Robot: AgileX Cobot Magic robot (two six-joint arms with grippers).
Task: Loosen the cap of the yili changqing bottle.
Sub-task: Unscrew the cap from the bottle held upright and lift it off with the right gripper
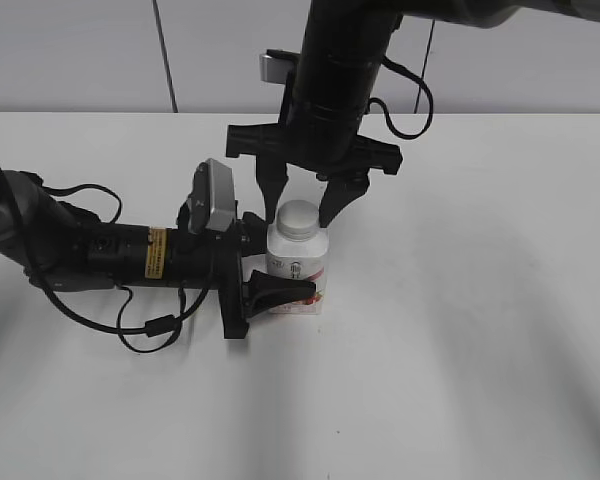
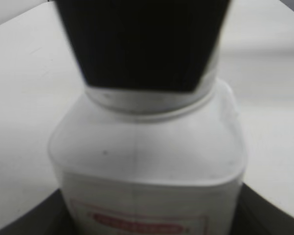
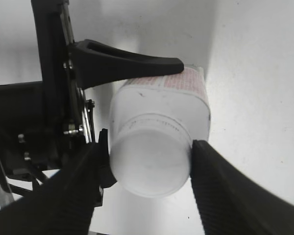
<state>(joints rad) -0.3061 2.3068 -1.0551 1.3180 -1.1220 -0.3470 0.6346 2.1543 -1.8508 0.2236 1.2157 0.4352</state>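
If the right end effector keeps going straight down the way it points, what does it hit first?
The cap of the yili changqing bottle. The right end effector points down with a finger on either side of the cap, not yet closed on it; the table lies below.

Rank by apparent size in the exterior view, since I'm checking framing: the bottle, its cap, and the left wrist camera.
1. Yili Changqing bottle, largest.
2. Left wrist camera.
3. Cap, smallest, though close to the camera housing in apparent size, so that ranking is unsure.

Squat white yili changqing bottle (image 1: 298,272) stands upright on its base, white cap (image 1: 298,219) on top
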